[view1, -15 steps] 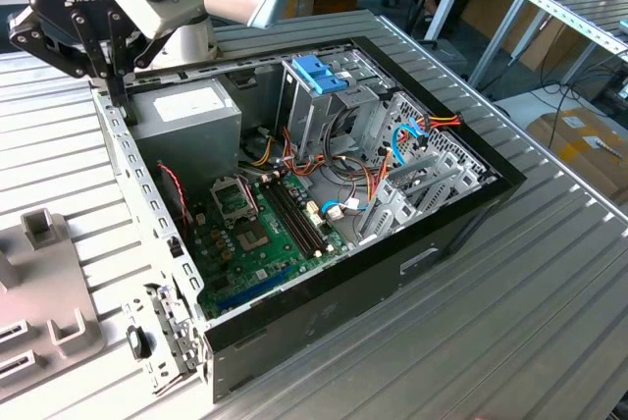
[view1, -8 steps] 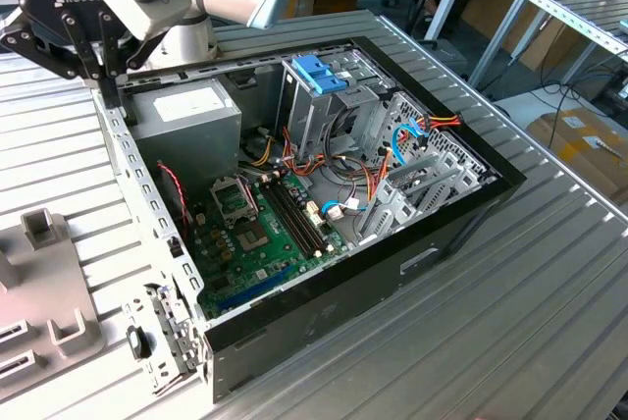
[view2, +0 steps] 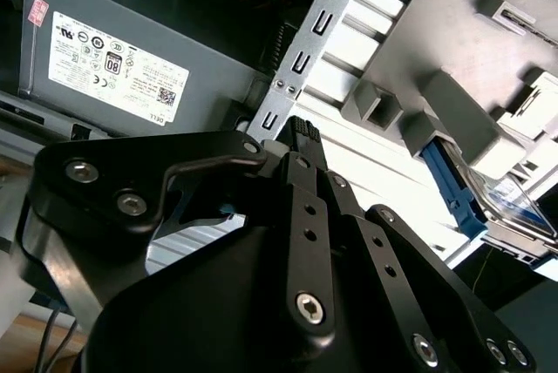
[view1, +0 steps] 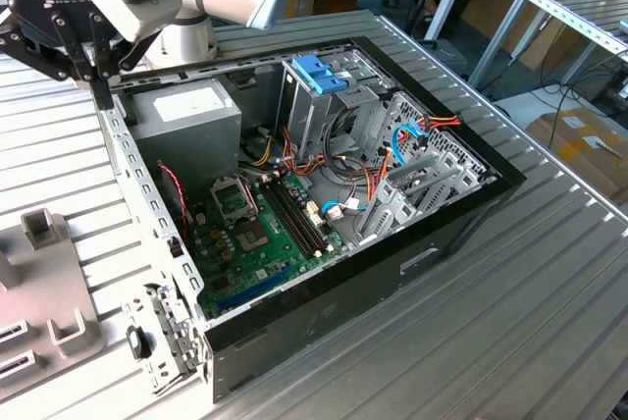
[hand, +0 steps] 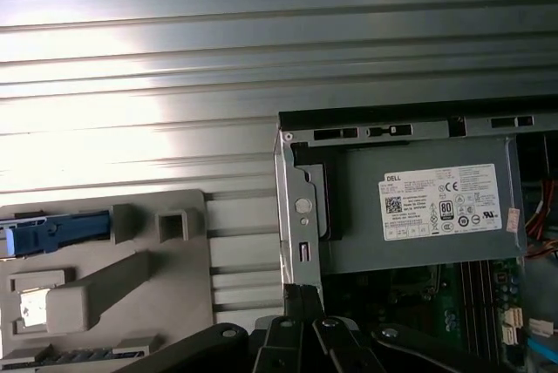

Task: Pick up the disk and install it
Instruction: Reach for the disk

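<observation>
Presently my fingers (view2: 301, 142) are pressed together on nothing, poised over the rim of the open computer case (view1: 442, 243) beside its power supply (view2: 113, 59). The disk (view2: 514, 203) stands on edge in a grey holder (hand: 113, 277) on the desk (hand: 174, 59), outside the case, toward the desk's edge at the exterior view's left. I judge the disk dense, rigid, smooth-faced and shock-sensitive, so the light-blue rails (view2: 449, 183) along its sides look a safer purchase than the labelled face.
</observation>
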You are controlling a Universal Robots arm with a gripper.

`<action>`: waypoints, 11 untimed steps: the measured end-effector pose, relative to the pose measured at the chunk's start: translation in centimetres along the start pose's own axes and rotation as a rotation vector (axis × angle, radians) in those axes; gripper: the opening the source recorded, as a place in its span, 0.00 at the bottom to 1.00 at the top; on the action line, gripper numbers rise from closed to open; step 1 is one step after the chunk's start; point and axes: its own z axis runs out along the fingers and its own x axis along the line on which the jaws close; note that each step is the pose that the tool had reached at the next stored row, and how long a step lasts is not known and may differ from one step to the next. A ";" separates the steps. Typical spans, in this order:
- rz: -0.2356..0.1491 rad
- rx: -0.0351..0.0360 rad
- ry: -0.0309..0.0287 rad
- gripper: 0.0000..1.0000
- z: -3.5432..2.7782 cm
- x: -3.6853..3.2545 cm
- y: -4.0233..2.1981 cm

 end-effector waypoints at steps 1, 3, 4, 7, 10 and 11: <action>0.000 0.0000 0.0000 0.11 0.00 0.10 -0.01; 0.000 0.0000 0.0000 0.11 -0.01 0.29 -0.02; 0.000 -0.0001 -0.0001 0.11 -0.01 0.39 -0.03; 0.000 0.0000 0.0000 0.11 -0.02 0.83 -0.06; 0.000 0.0000 0.0000 0.11 -0.03 1.27 -0.10; 0.000 0.0000 0.0000 0.11 -0.04 1.40 -0.10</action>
